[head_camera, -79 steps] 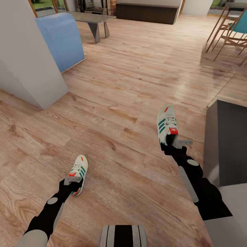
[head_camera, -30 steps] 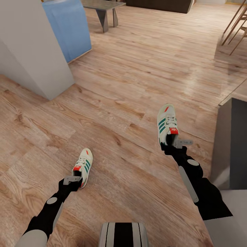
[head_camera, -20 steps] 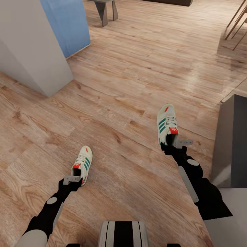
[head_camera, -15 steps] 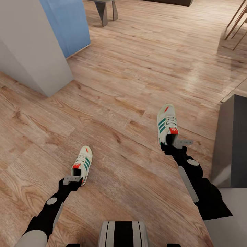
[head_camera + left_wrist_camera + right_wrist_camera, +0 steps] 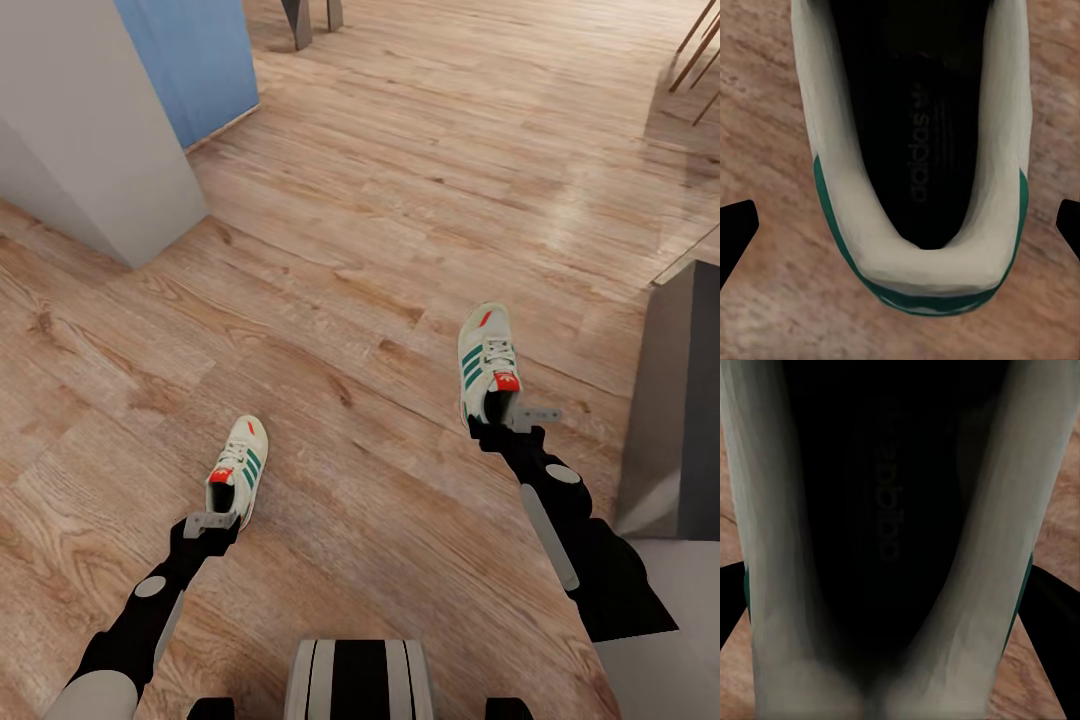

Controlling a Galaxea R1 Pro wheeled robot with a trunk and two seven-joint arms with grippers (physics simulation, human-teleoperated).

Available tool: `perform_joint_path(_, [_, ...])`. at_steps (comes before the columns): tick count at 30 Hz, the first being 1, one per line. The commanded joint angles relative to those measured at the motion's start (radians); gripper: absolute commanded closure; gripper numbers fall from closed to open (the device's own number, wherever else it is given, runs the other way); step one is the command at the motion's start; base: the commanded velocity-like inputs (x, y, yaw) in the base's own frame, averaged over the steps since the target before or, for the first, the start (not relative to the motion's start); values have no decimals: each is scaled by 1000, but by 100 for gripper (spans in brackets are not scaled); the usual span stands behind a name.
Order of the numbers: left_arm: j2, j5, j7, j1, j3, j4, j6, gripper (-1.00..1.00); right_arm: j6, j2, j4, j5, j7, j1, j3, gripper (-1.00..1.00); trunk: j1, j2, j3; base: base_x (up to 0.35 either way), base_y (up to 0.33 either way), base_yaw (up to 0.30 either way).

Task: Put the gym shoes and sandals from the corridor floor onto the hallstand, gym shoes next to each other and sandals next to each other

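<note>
1. You're on light brown wood-grain plank flooring (image 5: 400, 200). A white wall corner (image 5: 80, 130) and a blue panel (image 5: 200, 60) sit off to the left, and a dark grey cabinet-like block (image 5: 670, 400) is at the right edge.
2. The left sneaker (image 5: 238, 468), a white lace-up with green side stripes and a red-orange tongue patch, lies flat on the planks with its toe pointing away from you.
3. Your left gripper (image 5: 210, 525) sits right behind its heel. In the left wrist view the heel (image 5: 922, 262) is between the black fingertips (image 5: 735, 229). The jaws are spread wide, with bare floor showing on both sides, so they're not touching it.
4. The right sneaker (image 5: 485, 360), its matching twin, is further forward and to the right, near the grey block.
5. Your right gripper (image 5: 515, 418) is at its heel. In the right wrist view the dark fingers (image 5: 1054, 615) press against the sneaker's white walls (image 5: 787, 547), pinching it.
</note>
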Motion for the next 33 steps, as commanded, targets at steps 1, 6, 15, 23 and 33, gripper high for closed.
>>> perform_joint_path(1, [-1, -10, -7, -1, 6, 0, -5, -100, 3, -1, -1, -10, -10, -1, 3, 100, 0, 0, -2, 0, 0, 0])
perform_joint_path(6, [-1, -10, -7, 0, 6, 0, -5, -100, 3, -1, -1, -10, -10, -1, 3, 100, 2, -1, -23, 0, 0, 0])
perform_joint_path(15, [-1, -10, -7, 1, 7, 0, -5, -100, 3, -1, 0, -9, -12, -1, 3, 100, 3, -2, -35, 0, 0, 0])
perform_joint_path(23, [-2, -11, -7, 1, 8, 0, -6, -100, 3, -1, 0, -9, -12, -1, 3, 100, 3, -2, -37, 63, 0, 0])
perform_joint_path(33, [-2, -11, -7, 1, 7, 0, -6, -100, 3, -1, 0, -9, -13, -1, 3, 100, 3, -2, -37, 29, 0, 0])
